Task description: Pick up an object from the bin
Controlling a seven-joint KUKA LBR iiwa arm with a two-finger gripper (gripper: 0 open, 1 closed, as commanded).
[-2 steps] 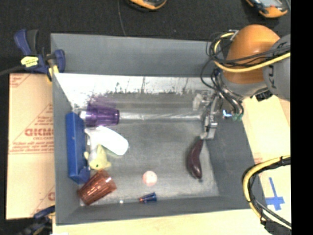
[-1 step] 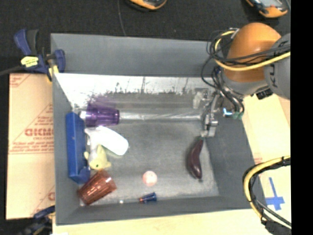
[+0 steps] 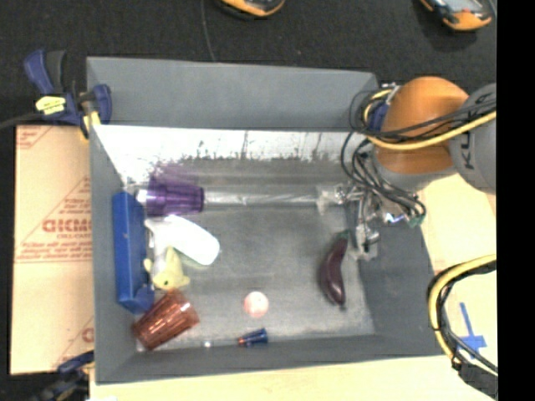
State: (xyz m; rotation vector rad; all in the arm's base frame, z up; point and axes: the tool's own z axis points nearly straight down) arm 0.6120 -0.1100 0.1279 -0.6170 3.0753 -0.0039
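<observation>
Right of centre in the bin (image 3: 234, 82), gripper (image 3: 365, 242) down near the floor, just right of the upper tip of a dark purple aubergine (image 3: 333, 276). Spread or closed: cannot tell. Aubergine lying on the floor, tilted, lower right. Pink ball (image 3: 256, 304) at lower centre, well apart. Along the left side, a heap: purple cup (image 3: 172, 196), blue bar (image 3: 126, 249), white piece (image 3: 192, 242), yellow toy (image 3: 170, 272), red cup (image 3: 165, 322).
</observation>
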